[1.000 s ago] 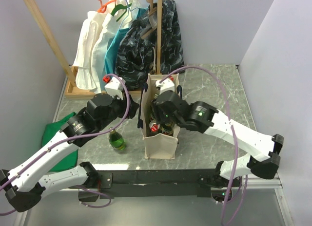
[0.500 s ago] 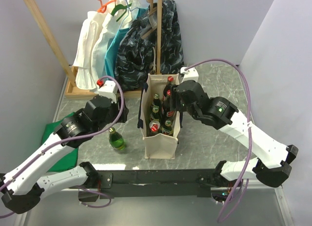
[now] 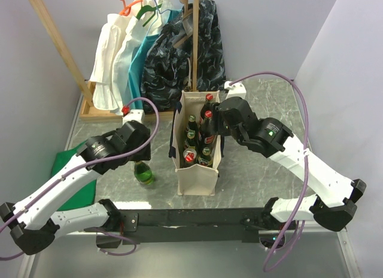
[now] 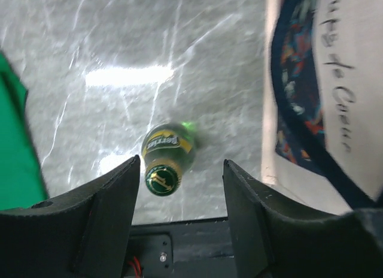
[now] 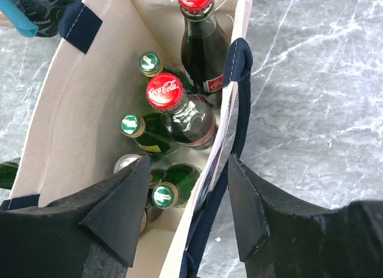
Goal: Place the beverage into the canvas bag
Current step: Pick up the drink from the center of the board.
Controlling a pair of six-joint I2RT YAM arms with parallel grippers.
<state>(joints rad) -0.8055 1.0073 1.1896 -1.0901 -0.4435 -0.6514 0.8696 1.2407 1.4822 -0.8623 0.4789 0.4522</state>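
Shows green glass bottle [image 3: 142, 172] upright, lower centre-left, just left of canvas bag [image 3: 196, 177]. Looks rigid, slick, breakable, fairly heavy; best gripped at the neck. Shows left gripper [image 4: 181, 170] spread above it, right gripper [image 5: 188, 164] spread, empty, over bag.

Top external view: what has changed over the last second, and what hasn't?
The right gripper pulled back out of the canvas bag's mouth to its right rim, open and empty. The left gripper swung down over the green bottle standing on the table, jaws open, not gripping it. Bag and green bottle stayed put.
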